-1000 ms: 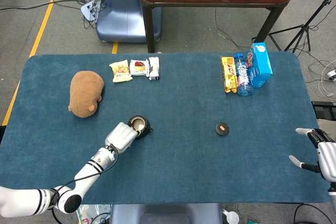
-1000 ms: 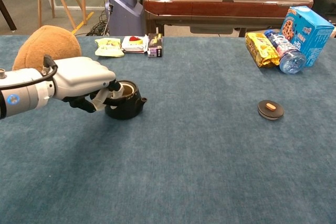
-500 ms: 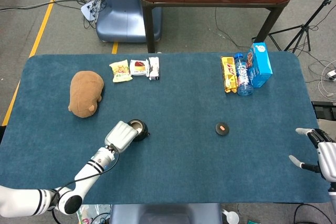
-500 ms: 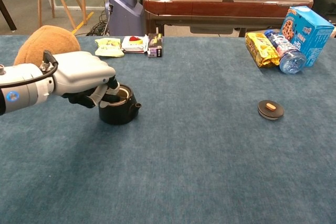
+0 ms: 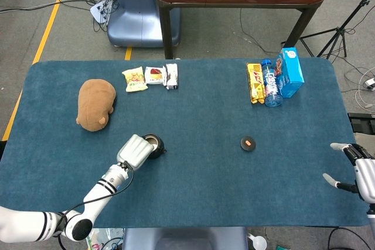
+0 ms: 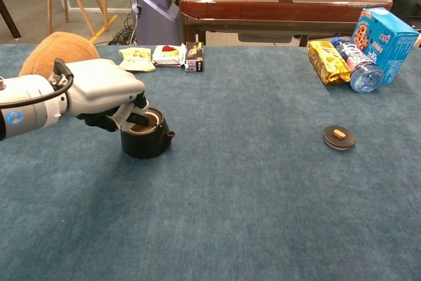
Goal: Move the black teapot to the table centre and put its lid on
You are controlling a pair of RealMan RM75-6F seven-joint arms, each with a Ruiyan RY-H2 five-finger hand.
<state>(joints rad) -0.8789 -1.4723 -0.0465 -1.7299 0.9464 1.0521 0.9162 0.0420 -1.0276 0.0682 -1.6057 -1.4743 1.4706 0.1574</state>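
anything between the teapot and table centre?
Nothing visible. The left hand holds the black teapot at its rim, and the cloth from there to the centre is bare. The lid lies further right, beyond the centre.

High overhead head, low chest

A silver-grey left hand (image 6: 105, 93) with black fingers grips a black teapot (image 6: 145, 139), tan inside. Well to its right lies a black lid (image 6: 339, 137) with an orange knob. The table (image 6: 250, 215) is dark teal. Behind the hand sits a brown plush (image 5: 95, 103); far right, a blue box (image 6: 385, 34).
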